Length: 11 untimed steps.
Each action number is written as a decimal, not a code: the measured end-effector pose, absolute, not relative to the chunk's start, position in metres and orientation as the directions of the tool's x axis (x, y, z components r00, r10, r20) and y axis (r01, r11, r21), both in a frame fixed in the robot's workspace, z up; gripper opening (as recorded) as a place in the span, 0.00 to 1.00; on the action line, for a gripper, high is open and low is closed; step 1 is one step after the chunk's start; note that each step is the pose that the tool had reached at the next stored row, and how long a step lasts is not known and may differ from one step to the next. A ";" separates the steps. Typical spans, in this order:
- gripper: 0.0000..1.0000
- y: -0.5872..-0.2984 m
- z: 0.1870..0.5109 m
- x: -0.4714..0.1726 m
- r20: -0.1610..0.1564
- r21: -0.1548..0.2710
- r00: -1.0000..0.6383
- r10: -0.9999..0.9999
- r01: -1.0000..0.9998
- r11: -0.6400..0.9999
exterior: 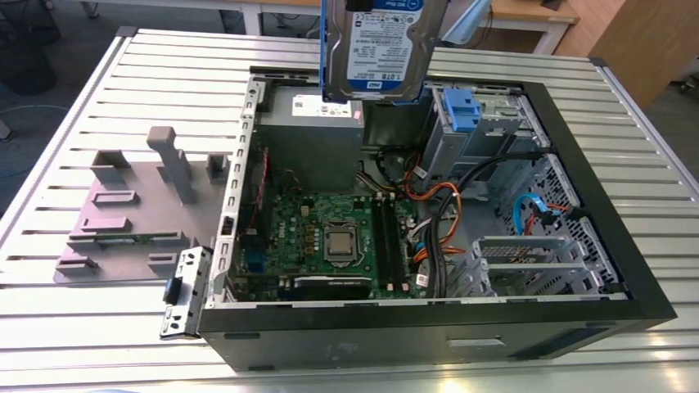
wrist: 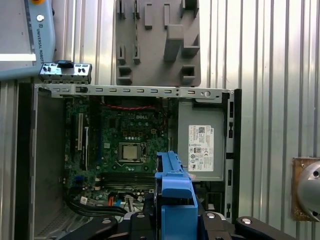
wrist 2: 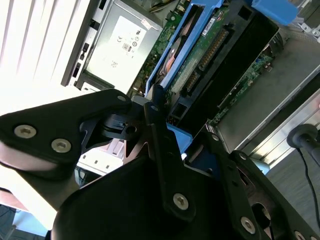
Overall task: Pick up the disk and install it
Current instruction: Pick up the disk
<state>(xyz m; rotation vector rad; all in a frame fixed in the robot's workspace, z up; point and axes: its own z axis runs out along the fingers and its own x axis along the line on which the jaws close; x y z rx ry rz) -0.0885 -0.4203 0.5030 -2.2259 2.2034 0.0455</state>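
Note:
The disk (exterior: pixel 382 49), silver with a blue-and-white label and blue side rails, hangs upright in the air above the far end of the open computer case (exterior: pixel 611 270). It is over the grey power-supply box (exterior: pixel 317 123) and beside the drive cage (exterior: pixel 480 131) with its blue latch (exterior: pixel 459 110). In the second wrist view my gripper (wrist 2: pixel 182 132) is shut on the disk (wrist 2: pixel 200 55), its black fingers (wrist 2: pixel 155 117) pressing the blue rails, and the green circuit side faces the camera. The first wrist view shows the disk's blue rail (wrist: pixel 175 195) edge-on above the motherboard (wrist: pixel 125 145).
A grey foam holder (exterior: pixel 131 213) lies on the slatted metal table (exterior: pixel 65 123) at the exterior view's left. A loose metal bracket (exterior: pixel 183 291) rests by the case's near corner. Cables (exterior: pixel 437 196) and an inner metal cage (exterior: pixel 525 262) crowd the case's right half.

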 end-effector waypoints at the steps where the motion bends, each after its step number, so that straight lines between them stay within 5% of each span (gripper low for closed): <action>1: 0.36 -0.421 0.503 -0.089 -0.027 0.014 0.010 -1.000 -1.000 -0.010; 11: 0.36 -0.424 0.503 -0.089 -0.027 0.014 0.010 -1.000 -1.000 -0.010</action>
